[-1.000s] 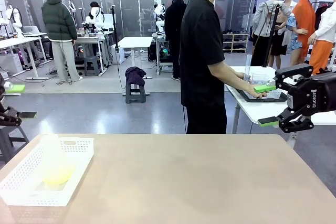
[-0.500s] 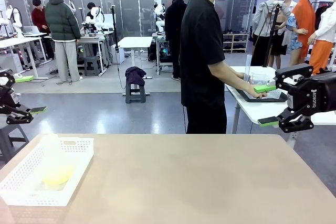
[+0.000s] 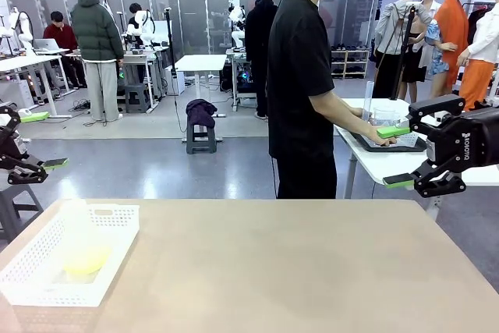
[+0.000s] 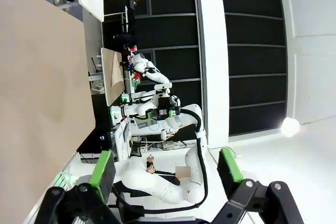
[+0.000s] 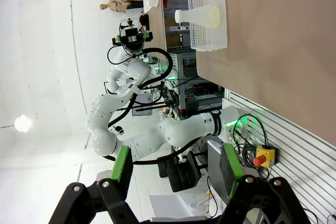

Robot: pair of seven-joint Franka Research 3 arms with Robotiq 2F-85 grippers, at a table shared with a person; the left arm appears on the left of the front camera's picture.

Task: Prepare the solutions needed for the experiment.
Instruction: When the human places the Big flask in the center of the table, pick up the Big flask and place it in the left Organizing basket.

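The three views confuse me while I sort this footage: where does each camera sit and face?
Front view: between the arms, facing across the table at the person; both grippers at the edges.
Left wrist view: rolled sideways, open jaws, tabletop at left.
Right wrist view: rolled, facing back at the left arm.
Shared by front and right wrist views: white basket with yellow flask.

Basket [image 3: 117, 220] on table [image 3: 296, 271] near left, flask of solution [image 3: 84, 253] inside it, person [image 3: 304, 83] behind table
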